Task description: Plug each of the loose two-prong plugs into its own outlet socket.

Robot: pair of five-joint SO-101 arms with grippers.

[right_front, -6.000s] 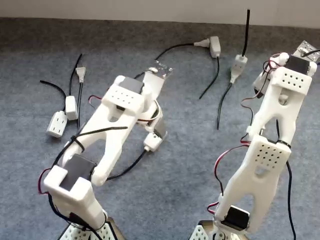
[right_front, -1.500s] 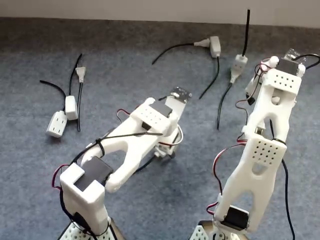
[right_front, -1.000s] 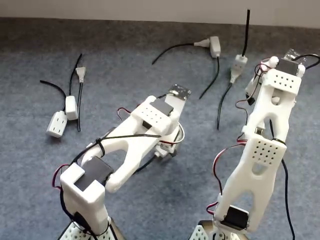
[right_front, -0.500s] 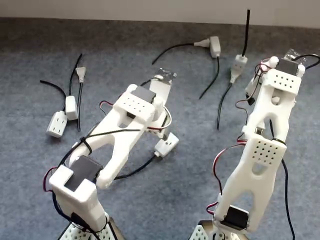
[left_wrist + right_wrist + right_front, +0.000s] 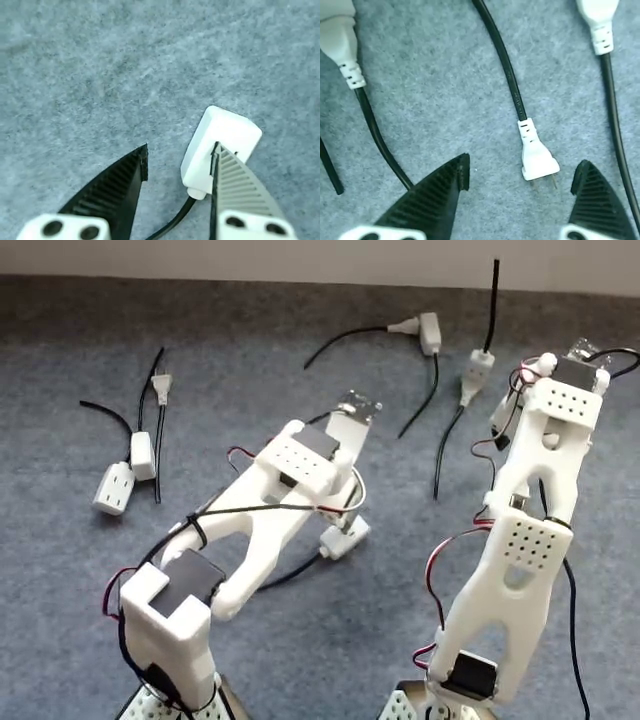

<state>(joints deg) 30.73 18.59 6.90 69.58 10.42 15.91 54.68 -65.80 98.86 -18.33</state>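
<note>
Right jaws wide, plug point(image 5: 538, 159) between

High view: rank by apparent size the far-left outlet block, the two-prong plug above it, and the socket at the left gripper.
1. outlet block, largest
2. socket, nearly as large, though the left arm partly covers it, so unsure
3. two-prong plug, clearly smallest

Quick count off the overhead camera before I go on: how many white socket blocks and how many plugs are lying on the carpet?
Socket blocks: 5
Plugs: 3, the two far ones each butted against a block
Total: 8
</note>
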